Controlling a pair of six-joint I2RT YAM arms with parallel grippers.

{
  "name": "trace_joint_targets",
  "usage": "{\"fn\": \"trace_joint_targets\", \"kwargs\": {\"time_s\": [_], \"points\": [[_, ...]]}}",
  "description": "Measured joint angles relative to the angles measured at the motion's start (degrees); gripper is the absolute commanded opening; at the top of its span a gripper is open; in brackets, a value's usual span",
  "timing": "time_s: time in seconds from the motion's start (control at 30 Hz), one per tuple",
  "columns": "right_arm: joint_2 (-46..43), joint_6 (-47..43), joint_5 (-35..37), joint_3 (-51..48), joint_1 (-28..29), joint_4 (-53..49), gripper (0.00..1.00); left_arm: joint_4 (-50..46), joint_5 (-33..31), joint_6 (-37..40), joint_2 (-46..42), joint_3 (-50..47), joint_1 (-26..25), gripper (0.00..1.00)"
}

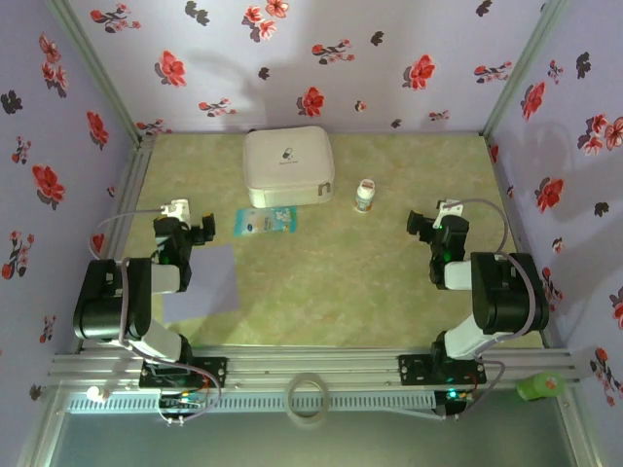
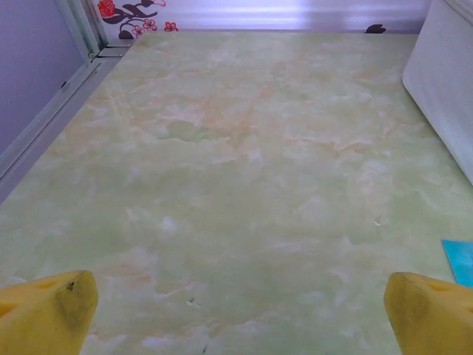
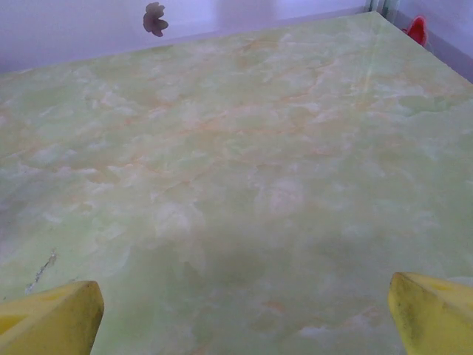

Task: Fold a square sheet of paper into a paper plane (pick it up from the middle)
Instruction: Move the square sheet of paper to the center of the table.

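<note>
The square sheet of paper, plain lavender, lies flat on the green marbled table at the near left, partly under my left arm. My left gripper hovers just beyond the sheet's far edge, open, with nothing between its yellow fingertips. In the left wrist view the left gripper looks over bare table. My right gripper is at the right side of the table, open and empty; its yellow fingertips frame bare table around the right gripper. No paper plane is in view.
A white zip case stands at the back centre, its side visible as the white zip case in the left wrist view. A teal-and-white packet lies in front of it. A small white bottle stands to the right. Flowered walls enclose the table.
</note>
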Motion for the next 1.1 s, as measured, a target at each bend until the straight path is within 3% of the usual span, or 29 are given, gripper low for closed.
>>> {"fn": "trace_joint_targets", "kwargs": {"time_s": [1.1], "points": [[0.0,0.0,0.0,0.0,0.0,-0.7,0.99,0.0,0.0,0.0,0.0,0.0,0.0,1.00]]}}
